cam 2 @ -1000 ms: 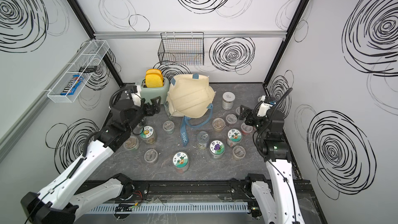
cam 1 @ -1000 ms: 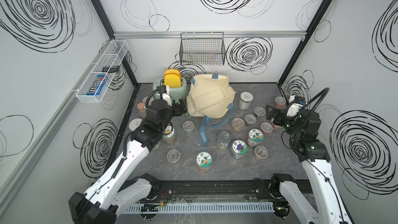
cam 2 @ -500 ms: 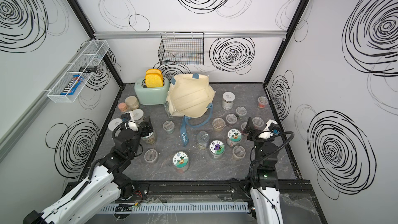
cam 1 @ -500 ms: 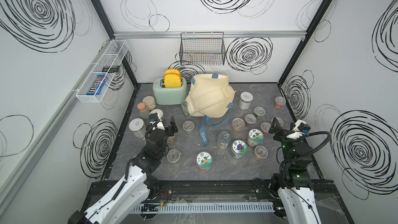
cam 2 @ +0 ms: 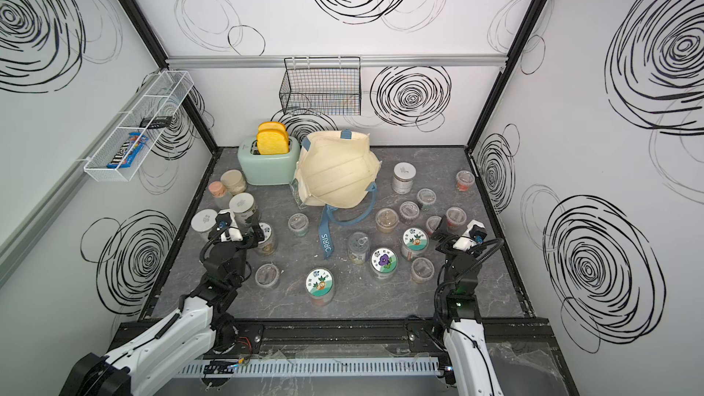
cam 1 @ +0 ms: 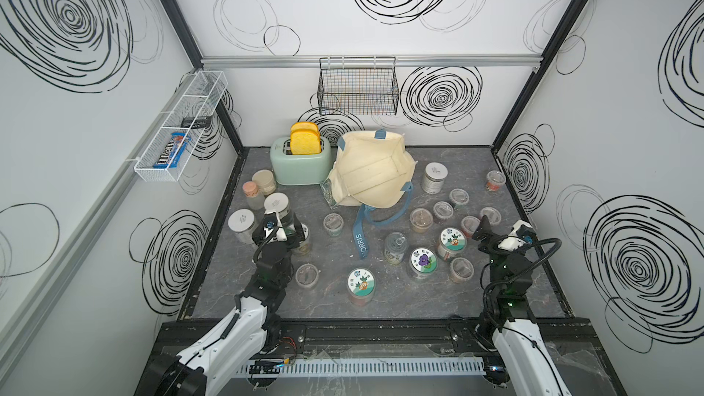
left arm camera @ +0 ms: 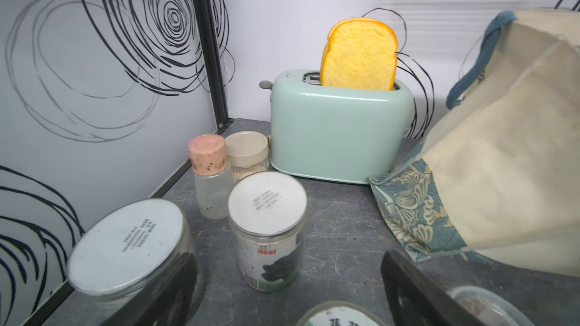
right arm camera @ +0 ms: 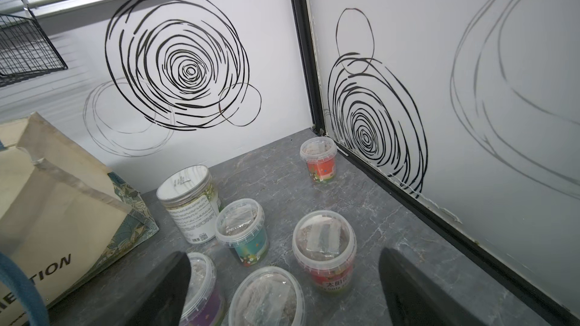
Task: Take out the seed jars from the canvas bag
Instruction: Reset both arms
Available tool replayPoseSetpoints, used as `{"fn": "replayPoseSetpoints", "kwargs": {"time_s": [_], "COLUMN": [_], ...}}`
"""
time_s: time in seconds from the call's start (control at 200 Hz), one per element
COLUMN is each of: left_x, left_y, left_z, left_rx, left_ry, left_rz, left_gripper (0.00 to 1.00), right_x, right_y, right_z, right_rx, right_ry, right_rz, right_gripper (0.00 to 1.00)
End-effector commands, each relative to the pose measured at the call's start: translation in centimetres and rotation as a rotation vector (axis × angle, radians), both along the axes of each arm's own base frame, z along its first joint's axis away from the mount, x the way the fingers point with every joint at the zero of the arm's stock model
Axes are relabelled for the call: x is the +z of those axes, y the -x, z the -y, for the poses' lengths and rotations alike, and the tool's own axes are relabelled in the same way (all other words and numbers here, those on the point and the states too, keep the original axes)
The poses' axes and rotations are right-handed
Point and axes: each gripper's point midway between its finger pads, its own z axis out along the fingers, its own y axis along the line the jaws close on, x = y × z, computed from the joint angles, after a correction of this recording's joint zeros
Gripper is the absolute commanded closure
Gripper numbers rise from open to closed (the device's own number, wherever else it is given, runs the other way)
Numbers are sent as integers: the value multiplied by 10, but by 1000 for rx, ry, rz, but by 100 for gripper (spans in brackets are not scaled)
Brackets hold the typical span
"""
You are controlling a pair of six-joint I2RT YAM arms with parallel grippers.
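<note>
The cream canvas bag (cam 1: 371,169) (cam 2: 335,171) slumps at the back middle beside the toaster, its blue-grey strap (cam 1: 360,239) trailing forward; from above a teal patterned corner and blue tabs also show on it. Several seed jars stand scattered on the table: sticker-lidded ones (cam 1: 360,283) (cam 1: 423,262), clear-lidded ones (cam 1: 421,219) (right arm camera: 323,239) and silver-lidded ones (cam 1: 242,222) (left arm camera: 266,214). My left gripper (cam 1: 284,227) (left arm camera: 292,290) hangs open over the jars at the left, holding nothing. At the right, over clear-lidded jars (right arm camera: 266,296), my right gripper (cam 1: 495,232) (right arm camera: 287,280) is open and empty.
A mint toaster (cam 1: 301,165) with yellow bread slices stands at the back left. Two frosted jars with tan (cam 1: 264,180) and pink (cam 1: 250,190) tops are beside it. A black wire basket (cam 1: 358,89) hangs on the back wall, a white wire shelf (cam 1: 179,127) on the left wall.
Both arms have drawn back from the bag's sides toward the front edge and lowered. Both grippers stayed open and empty. The bag and jars have not moved.
</note>
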Motion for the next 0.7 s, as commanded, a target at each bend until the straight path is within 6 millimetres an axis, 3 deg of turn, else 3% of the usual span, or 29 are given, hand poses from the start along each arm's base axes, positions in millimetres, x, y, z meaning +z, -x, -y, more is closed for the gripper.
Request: {"fn": "replayPoseSetpoints", "kwargs": {"time_s": [0.0,0.225,0.32,0.405,0.545,0.695], "left_x": [24,4,-15,-15,-8,-7], "left_y": [-14,-3,-4,-16,-23,-41], "left_z": [5,1,-2,8,-1,1], "left_rx": [-24,20,25,-19,14,-16], "left_ry": [6,-33,-27,-62,-56,-58], "left_rz": [57,22,1,-21,29,29], "left_gripper": [4,4,4,4,4,4], "right_x": [-22,-21,-23,-23,-23,-24], "right_y": [0,-17,-30,-40,-52,-72], "right_z": [4,-2,-9,-13,-13,-27], "right_rx": [-23,23,70,94,95,158], "right_ry": [-14,0,15,25,32,80], "right_rz": [-30,-48,-73,-82,-81,-119], "right_gripper": [3,2,3,3,3,2]}}
